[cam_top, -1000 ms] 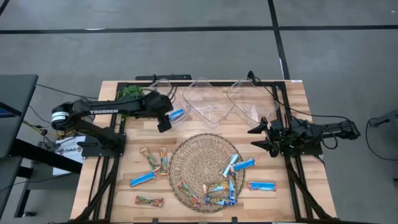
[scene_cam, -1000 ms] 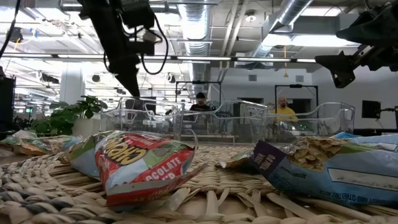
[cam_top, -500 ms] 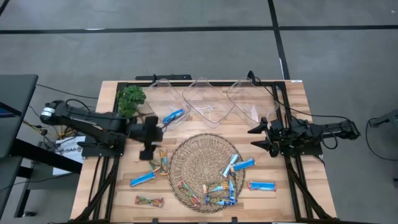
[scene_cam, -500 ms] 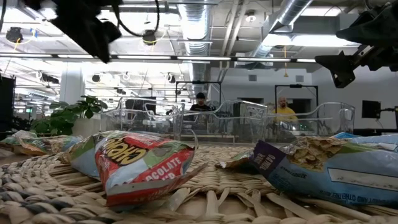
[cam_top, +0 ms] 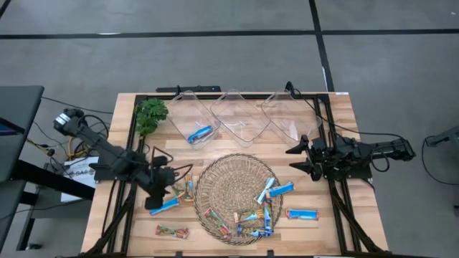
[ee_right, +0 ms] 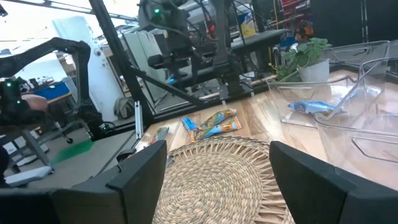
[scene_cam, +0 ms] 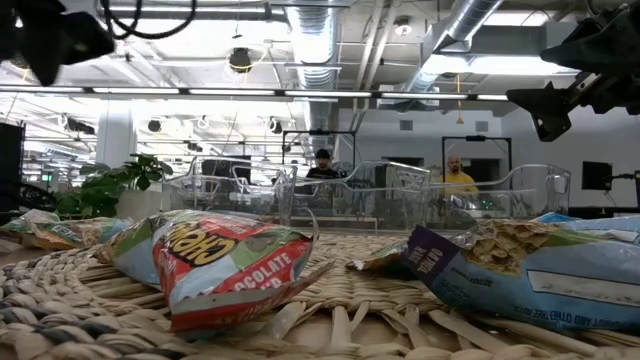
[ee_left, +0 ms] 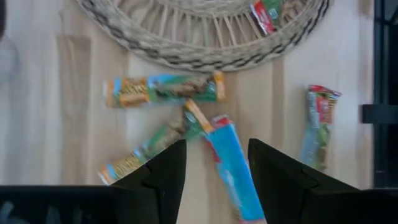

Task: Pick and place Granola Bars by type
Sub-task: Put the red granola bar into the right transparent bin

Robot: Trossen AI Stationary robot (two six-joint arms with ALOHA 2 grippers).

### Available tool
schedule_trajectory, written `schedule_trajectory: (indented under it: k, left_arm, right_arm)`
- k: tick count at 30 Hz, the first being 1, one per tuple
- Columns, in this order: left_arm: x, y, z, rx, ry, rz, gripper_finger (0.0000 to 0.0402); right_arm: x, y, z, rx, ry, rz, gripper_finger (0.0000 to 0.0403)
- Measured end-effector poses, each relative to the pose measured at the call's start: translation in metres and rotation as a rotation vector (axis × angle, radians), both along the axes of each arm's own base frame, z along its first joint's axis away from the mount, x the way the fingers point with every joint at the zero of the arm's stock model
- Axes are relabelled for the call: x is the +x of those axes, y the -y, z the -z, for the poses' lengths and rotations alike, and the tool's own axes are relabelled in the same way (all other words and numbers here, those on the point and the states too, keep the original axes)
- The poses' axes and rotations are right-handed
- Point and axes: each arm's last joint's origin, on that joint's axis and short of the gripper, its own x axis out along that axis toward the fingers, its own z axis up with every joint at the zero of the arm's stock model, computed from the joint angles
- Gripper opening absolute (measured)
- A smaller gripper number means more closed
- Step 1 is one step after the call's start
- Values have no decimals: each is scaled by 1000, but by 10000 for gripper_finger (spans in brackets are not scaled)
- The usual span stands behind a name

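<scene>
Several Granola Bars lie in the round wicker tray [cam_top: 237, 197], bright blue, light blue and brownish ones. More lie on the table left of it: a bright blue bar [ee_left: 231, 173], two brownish bars [ee_left: 165, 89] and one green-red bar [cam_top: 172, 231]. My left gripper [ee_left: 216, 149] hangs open above the bright blue bar [cam_top: 165, 206], pointing down, one finger on either side of it and clear of it. One blue bar [cam_top: 201, 133] rests flat in the far left clear bin [cam_top: 188, 109]. My right gripper [cam_top: 297, 158] waits open, level, right of the tray.
Three clear bins stand in a row along the far edge; the middle one [cam_top: 240, 118] and the right one [cam_top: 290, 118] hold nothing that shows. A small plant [cam_top: 150, 115] stands at the far left. Another blue bar [cam_top: 301, 213] lies right of the tray.
My left gripper has swung away from the far left bin toward the table's near edge and tipped further down, ending over the loose bars left of the tray. The blue bar in that bin has stayed where it lay.
</scene>
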Motion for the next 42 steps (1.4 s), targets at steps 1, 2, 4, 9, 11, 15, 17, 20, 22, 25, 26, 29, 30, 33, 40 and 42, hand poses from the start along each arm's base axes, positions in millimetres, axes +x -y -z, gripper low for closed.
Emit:
schedule_trajectory:
  k: [1,2,4,9,11,15,17,20,22,25,26,29,30,33,40,42]
  left_arm:
    - [-3,2,1,-10,-14,-32,167]
    - [-5,4,3,-20,-25,-69,167]
    - [-9,5,11,-38,-58,-146,167]
    - [-19,8,36,-97,-164,-290,167]
    - [-21,11,46,-123,-189,-327,167]
    - [-15,24,70,-149,-228,-326,167]
    - [-9,32,79,-149,-246,-312,167]
    - [-5,41,93,-118,-267,-300,167]
    - [-3,44,101,-89,-286,-300,167]
    - [-1,47,110,-55,-313,-302,167]
    - [-1,47,112,-49,-318,-302,167]
    - [1,49,116,-43,-316,-290,167]
    - [2,49,116,-43,-312,-287,167]
    - [4,51,118,-42,-295,-278,167]
    - [4,49,119,-6,-268,-291,167]
    - [4,49,119,-4,-265,-292,167]
  right_arm:
    - [0,0,0,0,0,0,280]
    - [0,0,0,0,1,1,280]
    - [0,0,0,0,0,0,280]
    - [0,0,0,0,0,0,280]
    - [0,0,0,0,0,0,280]
    - [0,0,0,0,0,0,280]
    - [0,0,0,0,0,0,280]
    - [0,0,0,0,0,0,280]
    - [0,0,0,0,0,0,280]
    - [0,0,0,0,0,0,280]
    - [0,0,0,0,0,0,280]
    - [0,0,0,0,0,0,280]
    - [0,0,0,0,0,0,280]
    - [0,0,0,0,0,0,280]
    - [0,0,0,0,0,0,280]
    - [0,0,0,0,0,0,280]
